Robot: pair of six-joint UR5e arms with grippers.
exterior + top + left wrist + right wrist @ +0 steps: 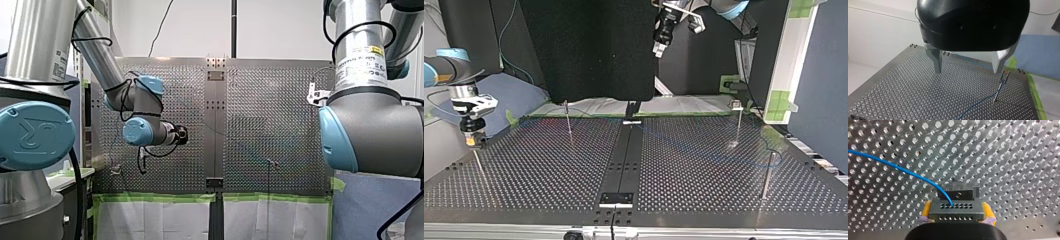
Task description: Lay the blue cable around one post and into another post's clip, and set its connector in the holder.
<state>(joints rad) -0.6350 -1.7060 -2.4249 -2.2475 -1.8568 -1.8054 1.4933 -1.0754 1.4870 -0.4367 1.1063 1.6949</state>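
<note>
Holding connector (956, 213) crosswise in right pincer (957, 207); holder (958, 193) dead ahead, just beyond, at side edge of bench (524, 175); with left pincer (967, 65) wide, empty, well apart.

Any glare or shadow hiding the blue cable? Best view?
Right wrist view: best, blue cable plain on the bright table, into the connector in my right hand. Left wrist view: the black body of my left hand blocks much; cable shows by the post. Front view: table sheen nearly washes it out. Top view: only a faint line on dark metal.
</note>
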